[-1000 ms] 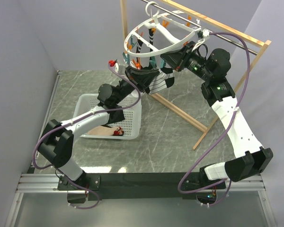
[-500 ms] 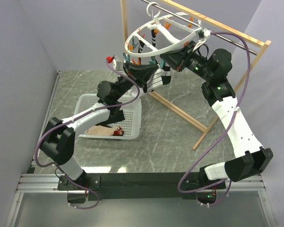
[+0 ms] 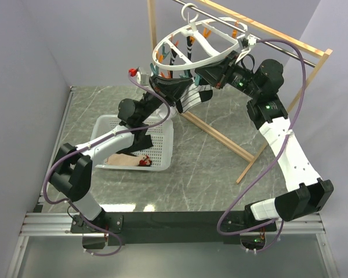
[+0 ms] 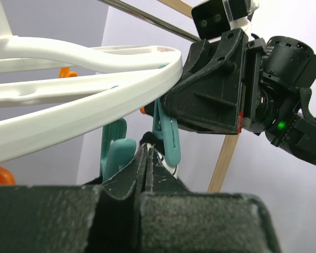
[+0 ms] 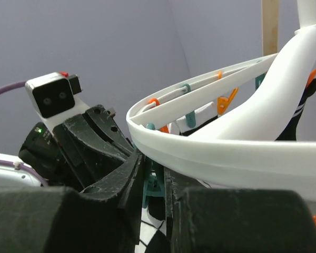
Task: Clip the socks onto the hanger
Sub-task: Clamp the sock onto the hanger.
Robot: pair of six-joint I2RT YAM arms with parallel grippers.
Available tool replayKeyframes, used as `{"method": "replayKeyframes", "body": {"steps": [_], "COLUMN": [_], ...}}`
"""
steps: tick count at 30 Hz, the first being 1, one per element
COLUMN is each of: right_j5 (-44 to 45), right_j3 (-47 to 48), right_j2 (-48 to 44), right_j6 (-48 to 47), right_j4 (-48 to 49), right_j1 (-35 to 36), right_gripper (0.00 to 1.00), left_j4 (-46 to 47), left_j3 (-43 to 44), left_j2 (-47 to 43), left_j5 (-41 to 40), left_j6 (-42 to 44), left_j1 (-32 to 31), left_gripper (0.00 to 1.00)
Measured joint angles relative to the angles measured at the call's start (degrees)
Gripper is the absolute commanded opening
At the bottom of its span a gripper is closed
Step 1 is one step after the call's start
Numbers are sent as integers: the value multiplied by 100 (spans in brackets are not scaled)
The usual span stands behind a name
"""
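The striped sock (image 3: pixel 191 98) hangs just under the hanger's (image 4: pixel 84 108) near rim, clenched in the left gripper's (image 4: pixel 146 158) jaws, with that arm stretched up toward the hanger. The right gripper (image 5: pixel 154 174), reaching in at the rim, seems to pinch a teal clip (image 4: pixel 166 138) there. Clipping is in hand, and the sock's edge already sits in that clip's mouth.

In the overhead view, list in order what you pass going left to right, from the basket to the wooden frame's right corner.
White perforated basket → striped sock → right arm's black wrist joint → wooden frame's right corner.
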Motion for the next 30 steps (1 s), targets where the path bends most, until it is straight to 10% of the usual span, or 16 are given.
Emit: {"method": "replayKeyframes", "body": {"steps": [8,15,24,28,30], "right_j5": [-164,-330,-232,26,160], "right_j3": [22,240,629,671,671], "right_j2": [76,144,227,225,219], "right_j6": [-90,-61,-201,-404,-518], "right_j4": [-72,-238,-863,-1285,-1521], "right_j1": [-11,-20,-48,-74,-85], "right_gripper": [32,80,85,85,85], "left_j4": [17,15,-275,-603,-813], "left_j3": [0,0,0,0,0], "left_j2": [0,2,15,15,15], "left_j5": [15,17,2,-37,-55], "left_j6": [-103,-120,-70,-2,85], "left_j1": [26,26,26,26,26], "left_gripper": [1,1,2,17,40]}}
